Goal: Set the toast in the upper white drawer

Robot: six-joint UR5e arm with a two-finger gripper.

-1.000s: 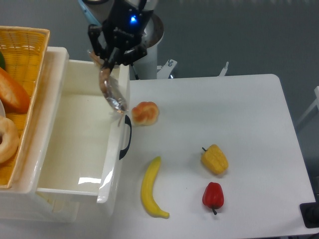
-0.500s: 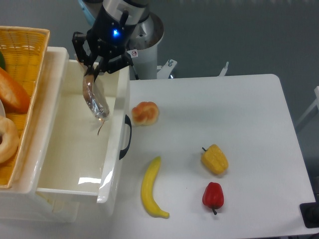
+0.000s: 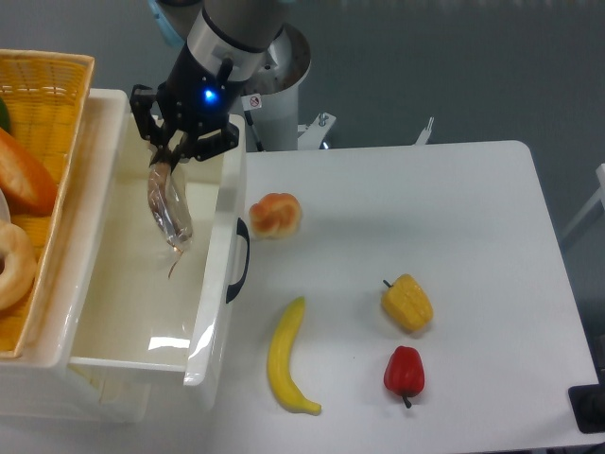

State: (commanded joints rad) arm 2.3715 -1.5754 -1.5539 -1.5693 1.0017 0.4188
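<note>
- One banana (image 3: 286, 357), yellow and curved, is laid nearest the camera on the white table (image 3: 473, 236), just right of the drawer front.
- One red pepper (image 3: 404, 372) is set to the right of the banana, stem toward the near edge.
- One yellow pepper (image 3: 407, 302) is placed just beyond the red one, apart from it.
- One upper white drawer (image 3: 132, 293) is pulled open at the left of the table; its glossy walls are thick and a dark curved handle (image 3: 238, 262) is fixed to its right face.
- One round orange-pink bun (image 3: 275, 215) is found on the table beside the handle, not touching it.
- One toast (image 3: 168, 206), sealed in clear shiny wrap, is held hanging edge-down over the far part of the drawer interior; whether its lower tip touches the floor cannot be told.
- One gripper (image 3: 166, 151), black with a blue light, is pinched onto the upper end of the toast, above the drawer's far part.
- One yellow woven basket (image 3: 38, 104) is stood at the far left against the drawer, with a pale ring doughnut (image 3: 13, 265) and an orange loaf (image 3: 21, 175) partly seen inside.
</note>
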